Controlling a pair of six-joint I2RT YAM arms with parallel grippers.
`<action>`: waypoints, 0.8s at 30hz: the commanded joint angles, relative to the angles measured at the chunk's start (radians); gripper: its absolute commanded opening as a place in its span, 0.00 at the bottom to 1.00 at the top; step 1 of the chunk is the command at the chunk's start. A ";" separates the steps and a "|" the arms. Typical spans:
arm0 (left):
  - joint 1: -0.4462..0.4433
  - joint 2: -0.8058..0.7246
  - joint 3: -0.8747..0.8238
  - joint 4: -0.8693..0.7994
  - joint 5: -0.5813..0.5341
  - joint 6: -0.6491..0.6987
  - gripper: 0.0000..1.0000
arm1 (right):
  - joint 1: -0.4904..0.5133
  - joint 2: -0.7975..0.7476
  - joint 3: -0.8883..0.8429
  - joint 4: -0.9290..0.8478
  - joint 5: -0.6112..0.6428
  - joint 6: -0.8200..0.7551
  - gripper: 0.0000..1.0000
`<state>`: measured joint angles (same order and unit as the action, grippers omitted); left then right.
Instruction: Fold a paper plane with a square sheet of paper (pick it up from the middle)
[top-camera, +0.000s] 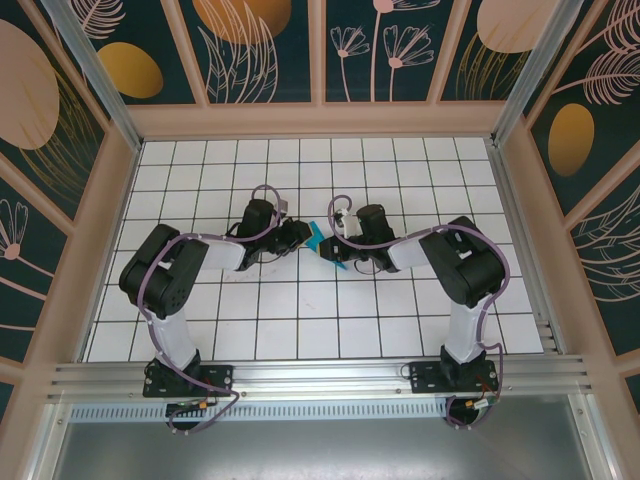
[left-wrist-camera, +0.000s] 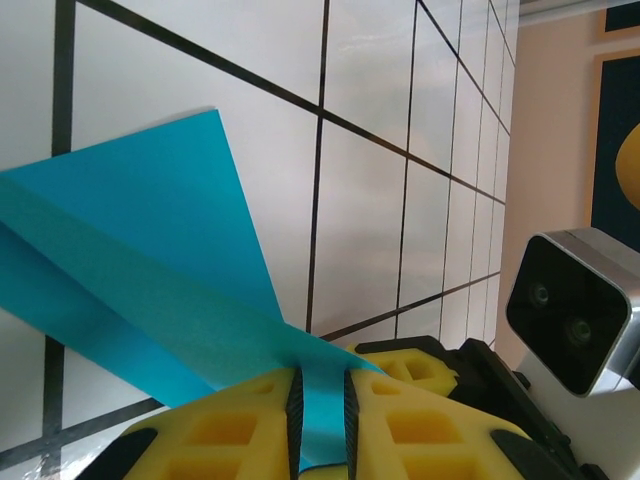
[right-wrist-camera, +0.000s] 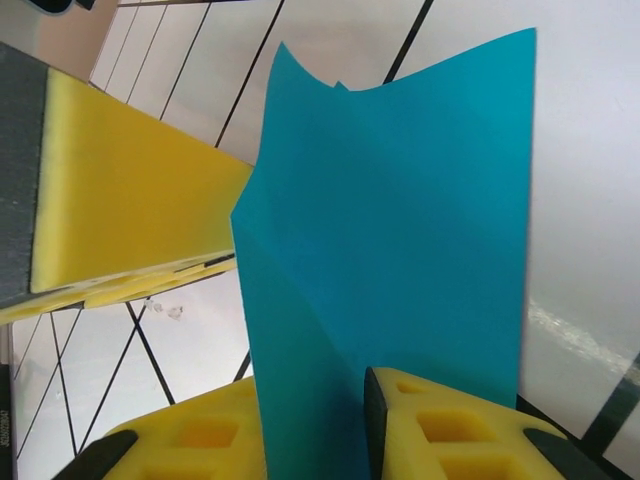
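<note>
The square sheet of paper (top-camera: 322, 241), teal-blue and folded into a layered angular shape, hangs just above the white grid table between my two grippers. My left gripper (top-camera: 300, 236) comes in from the left. In the left wrist view, the left gripper (left-wrist-camera: 320, 405) has its yellow fingers close together, with a strip of the paper (left-wrist-camera: 150, 230) loose in the narrow gap. My right gripper (top-camera: 338, 247) meets it from the right. In the right wrist view, the paper (right-wrist-camera: 400, 220) stands upright between the right gripper's (right-wrist-camera: 310, 405) parted jaws and hides the left pad.
The white grid table (top-camera: 300, 310) is boxed in by tan walls (top-camera: 95, 240). The right wrist camera (left-wrist-camera: 570, 310) sits close beside my left fingers. A yellow finger of the left gripper (right-wrist-camera: 130, 200) crosses the right wrist view.
</note>
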<state>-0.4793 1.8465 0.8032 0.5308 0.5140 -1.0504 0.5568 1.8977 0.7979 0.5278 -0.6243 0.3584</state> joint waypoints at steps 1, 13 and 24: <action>-0.008 0.013 0.024 0.000 0.006 0.015 0.22 | -0.004 0.016 -0.003 0.041 -0.052 0.021 0.24; -0.008 -0.016 -0.010 0.026 0.011 0.021 0.21 | -0.004 0.076 0.020 0.015 -0.091 0.062 0.11; -0.008 -0.007 -0.024 0.051 0.010 0.017 0.20 | -0.038 0.084 0.045 -0.052 -0.110 0.068 0.15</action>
<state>-0.4793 1.8469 0.7872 0.5434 0.5163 -1.0477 0.5362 1.9640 0.8234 0.5247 -0.7349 0.4290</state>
